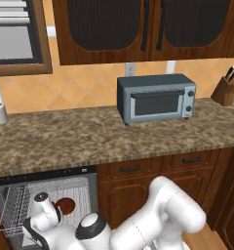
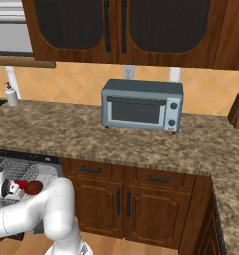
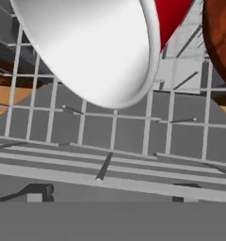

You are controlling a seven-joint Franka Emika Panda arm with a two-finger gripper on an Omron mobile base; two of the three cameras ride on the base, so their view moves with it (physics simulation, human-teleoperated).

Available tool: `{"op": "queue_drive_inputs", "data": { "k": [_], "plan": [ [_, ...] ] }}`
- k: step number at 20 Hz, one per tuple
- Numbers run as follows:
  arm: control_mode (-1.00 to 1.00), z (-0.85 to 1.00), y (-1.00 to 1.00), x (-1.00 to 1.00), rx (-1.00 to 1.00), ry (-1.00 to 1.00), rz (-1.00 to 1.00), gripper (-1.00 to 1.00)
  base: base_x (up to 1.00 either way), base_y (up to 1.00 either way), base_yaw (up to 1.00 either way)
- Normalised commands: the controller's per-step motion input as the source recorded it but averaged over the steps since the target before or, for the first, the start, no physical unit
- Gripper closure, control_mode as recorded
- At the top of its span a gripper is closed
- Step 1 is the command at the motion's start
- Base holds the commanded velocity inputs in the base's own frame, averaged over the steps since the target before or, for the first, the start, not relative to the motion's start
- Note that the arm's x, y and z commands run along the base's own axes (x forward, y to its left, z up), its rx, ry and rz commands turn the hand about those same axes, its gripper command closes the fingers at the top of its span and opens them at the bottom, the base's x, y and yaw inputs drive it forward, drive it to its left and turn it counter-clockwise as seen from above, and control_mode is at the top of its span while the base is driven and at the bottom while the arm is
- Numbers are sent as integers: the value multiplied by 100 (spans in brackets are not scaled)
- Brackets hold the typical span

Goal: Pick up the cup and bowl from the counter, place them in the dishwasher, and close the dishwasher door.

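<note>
Nearest the left base camera, my white arm bends down into the open dishwasher [image 1: 46,195] at lower left, where the bowl [image 1: 66,205] lies on the white rack; the gripper [image 1: 41,207] sits low there and I cannot tell whether its jaws are apart. From the right base camera, cup [image 2: 22,185] and bowl sit side by side in the rack, under the counter [image 2: 141,142] with its toaster oven [image 2: 141,105]. Looking along the hand, the cup's white mouth looms just ahead over grey wire. I judge loading nearly done; next I must back out clear, push the rack in and swing the door up.
</note>
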Motion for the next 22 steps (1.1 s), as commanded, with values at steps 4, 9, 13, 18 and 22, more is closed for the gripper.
{"op": "queue_drive_inputs", "data": {
  "k": [4, 9, 13, 18, 22],
  "plan": [
    [-100, 0, 0, 97, 0, 0, -5, -100, 0, 0, 0],
    [-100, -1, -14, 100, 0, -1, -2, -100, 0, 0, 0],
    [-100, -3, -8, 95, 0, 0, -2, -100, 0, 0, 0],
    [-100, -1, 34, 17, -2, -6, -7, -100, 0, 0, 0],
    [-100, 5, 70, -43, -9, -1, 0, -100, 0, 0, 0]
  ]
}}
